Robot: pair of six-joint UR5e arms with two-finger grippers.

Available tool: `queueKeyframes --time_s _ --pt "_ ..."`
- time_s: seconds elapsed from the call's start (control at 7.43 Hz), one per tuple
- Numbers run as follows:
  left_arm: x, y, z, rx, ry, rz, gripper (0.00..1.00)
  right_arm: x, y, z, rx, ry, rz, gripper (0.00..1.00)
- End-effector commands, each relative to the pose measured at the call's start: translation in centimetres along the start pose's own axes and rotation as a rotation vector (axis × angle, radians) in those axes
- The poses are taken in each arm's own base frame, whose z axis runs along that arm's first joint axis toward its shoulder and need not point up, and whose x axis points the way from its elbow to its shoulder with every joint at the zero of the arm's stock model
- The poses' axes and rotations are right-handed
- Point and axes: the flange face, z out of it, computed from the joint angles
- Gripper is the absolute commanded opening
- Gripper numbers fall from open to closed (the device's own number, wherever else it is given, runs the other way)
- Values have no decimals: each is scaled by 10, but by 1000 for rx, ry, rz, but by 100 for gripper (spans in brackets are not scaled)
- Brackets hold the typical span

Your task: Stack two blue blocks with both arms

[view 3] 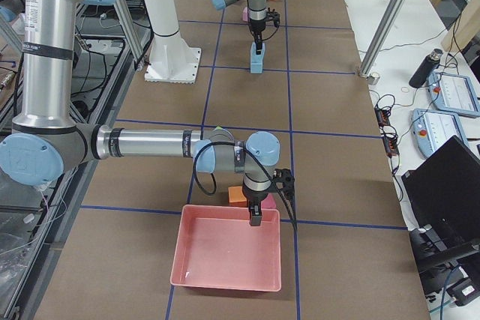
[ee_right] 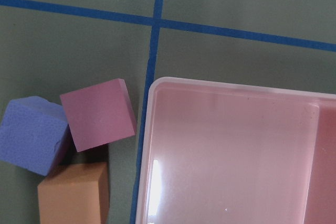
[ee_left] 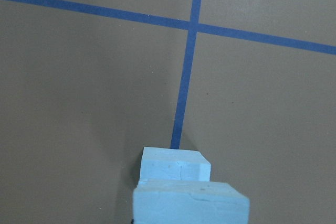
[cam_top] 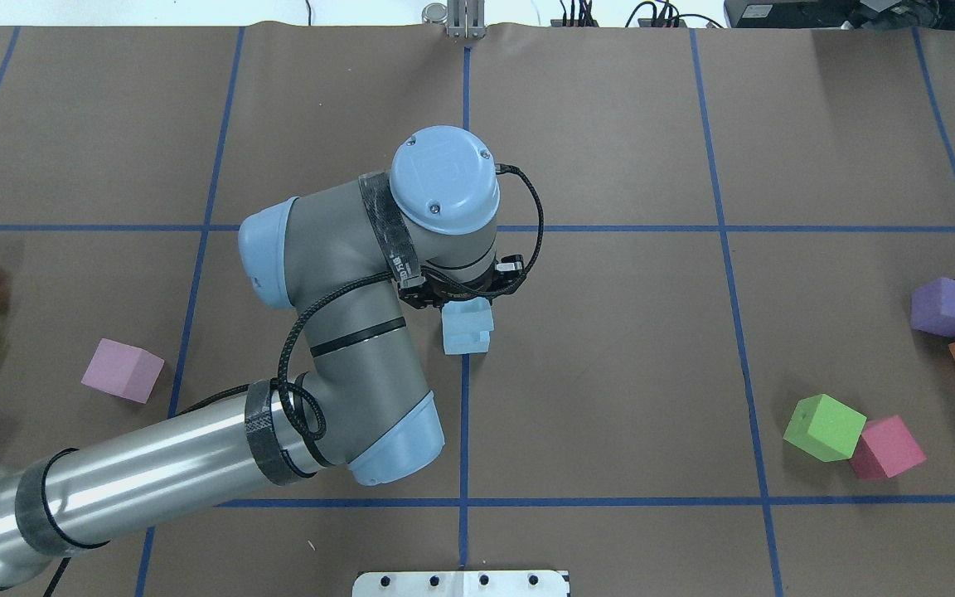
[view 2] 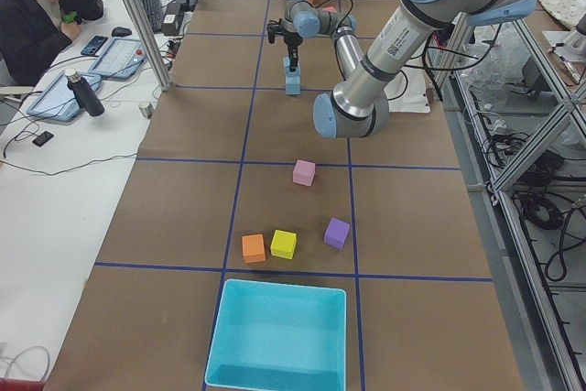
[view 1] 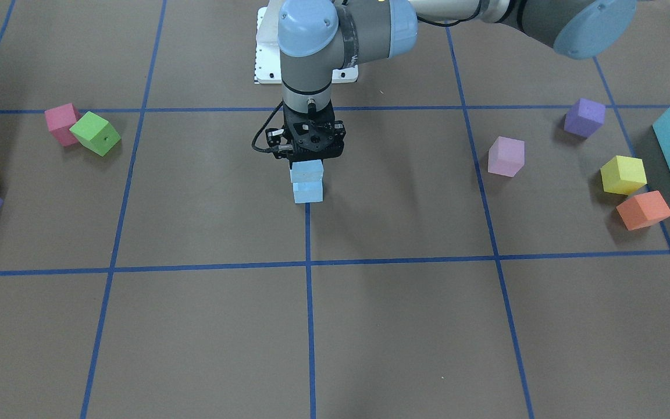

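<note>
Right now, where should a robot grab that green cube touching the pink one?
Probably from straight above, jaws on the two side faces of the green cube that do not face the pink cube. That neighbour touches one side, leaving no room there, and the cube sits skewed to the tape lines, so the jaws would need turning.
</note>
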Motion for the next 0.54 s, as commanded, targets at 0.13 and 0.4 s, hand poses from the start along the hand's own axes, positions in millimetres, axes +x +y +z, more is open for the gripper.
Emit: queueKeyframes --time_s 0.13,0.4 --pt "-2 -3 11 13 -24 1 27 1 -1 1 -3 0 1 100" --pt "3 8 16 9 -27 15 30 2 -1 2 -3 0 3 100"
